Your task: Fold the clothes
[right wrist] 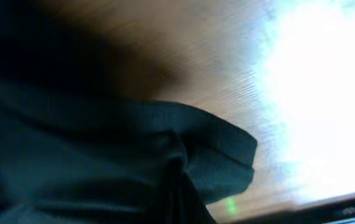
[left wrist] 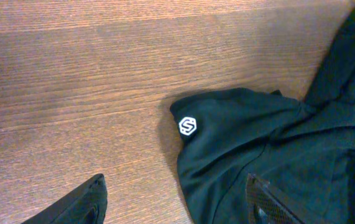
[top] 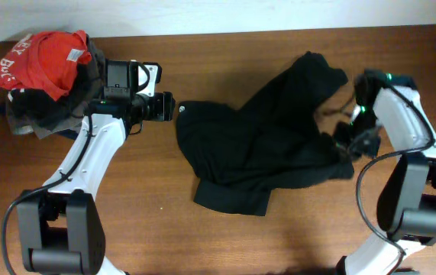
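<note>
Overhead view, item one: black garment (top: pixel 263 145), crumpled and unfolded, lying mid-desk, its right edge bunched at the right hand (top: pixel 353 140). Desk (top: pixel 202 237): brown wood.

Item two: heap of clothes (top: pixel 46 72), red piece on top of dark ones, at the far left corner of the desk, well apart from the black garment.

Item three: left hand (top: pixel 164 107), just beside the garment's left corner and apart from it. The left wrist view shows its fingers (left wrist: pixel 81 202) spread wide with nothing between them. The corner bearing a small white logo (left wrist: pixel 189 126) lies just ahead.

Item four: right hand, low at the garment's right edge. The right wrist view is blurred, with a fold of black cloth at the lower left and bright glare on the desk at the right. The fingers are shut, most likely pinching a thin fold of the cloth.

Risks, as judged:
- The left hand may close on several layers at the logo corner, since the cloth lies doubled there. The garment would then lift as a lump, not spread flat.
- One hand pulling before the other has a firm hold would likely drag the whole garment across the desk.
- A shallow pinch on the thin edge may slip free.
</note>
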Action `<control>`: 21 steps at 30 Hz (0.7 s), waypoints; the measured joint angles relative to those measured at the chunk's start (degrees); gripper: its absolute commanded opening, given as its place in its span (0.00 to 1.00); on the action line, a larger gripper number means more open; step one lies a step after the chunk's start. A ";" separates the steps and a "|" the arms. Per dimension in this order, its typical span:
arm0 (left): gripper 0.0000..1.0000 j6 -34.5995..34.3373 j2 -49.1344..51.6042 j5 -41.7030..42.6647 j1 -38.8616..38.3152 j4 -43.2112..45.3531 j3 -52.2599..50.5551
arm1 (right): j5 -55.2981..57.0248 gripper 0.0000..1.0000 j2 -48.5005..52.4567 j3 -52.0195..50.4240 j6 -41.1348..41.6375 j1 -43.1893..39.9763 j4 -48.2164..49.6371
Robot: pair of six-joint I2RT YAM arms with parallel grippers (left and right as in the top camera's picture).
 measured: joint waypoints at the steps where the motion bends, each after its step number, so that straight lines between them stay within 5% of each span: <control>1: 0.71 0.00 0.00 -0.02 0.00 0.04 0.00 | 0.02 0.04 0.13 -2.08 1.07 -1.01 0.94; 6: 0.71 0.07 0.00 -0.02 0.00 0.02 0.00 | -0.46 0.04 0.39 -11.91 5.70 -8.33 8.57; 21: 0.71 0.68 0.00 -0.02 0.00 0.02 0.00 | -0.35 0.04 -9.64 -12.48 8.74 -25.92 14.01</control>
